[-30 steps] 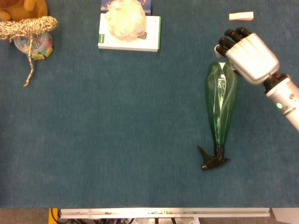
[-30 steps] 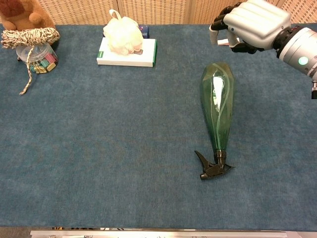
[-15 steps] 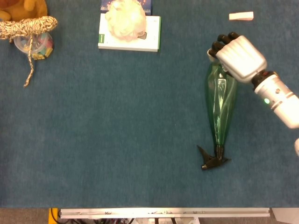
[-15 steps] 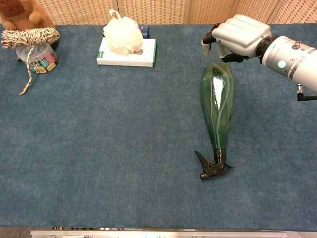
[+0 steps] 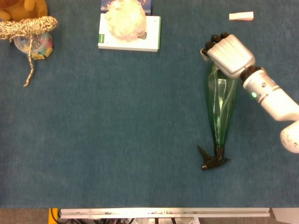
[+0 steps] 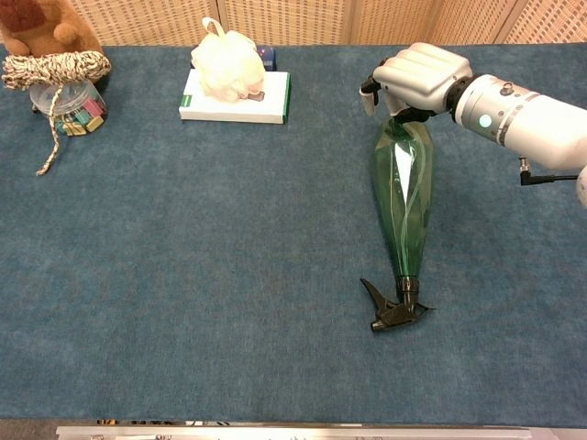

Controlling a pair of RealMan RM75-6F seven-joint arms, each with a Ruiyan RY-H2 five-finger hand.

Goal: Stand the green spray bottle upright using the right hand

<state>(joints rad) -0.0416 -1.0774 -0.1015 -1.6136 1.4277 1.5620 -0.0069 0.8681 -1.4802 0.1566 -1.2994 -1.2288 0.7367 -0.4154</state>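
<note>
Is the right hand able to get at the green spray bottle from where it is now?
Probably yes: the right hand is already over the wide end of the lying green spray bottle, with nothing between them.

The bottle (image 5: 220, 109) lies flat on its side on the bench's blue cloth, to my right. It is clear green, faceted and teardrop-shaped, tapering toward me to a black trigger nozzle (image 6: 393, 309). Its wide base points away, under my right hand (image 5: 227, 54).

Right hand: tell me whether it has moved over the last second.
Yes. In the head view the right hand has slid left, away from the white block, and now sits over the green spray bottle's wide end.
</note>
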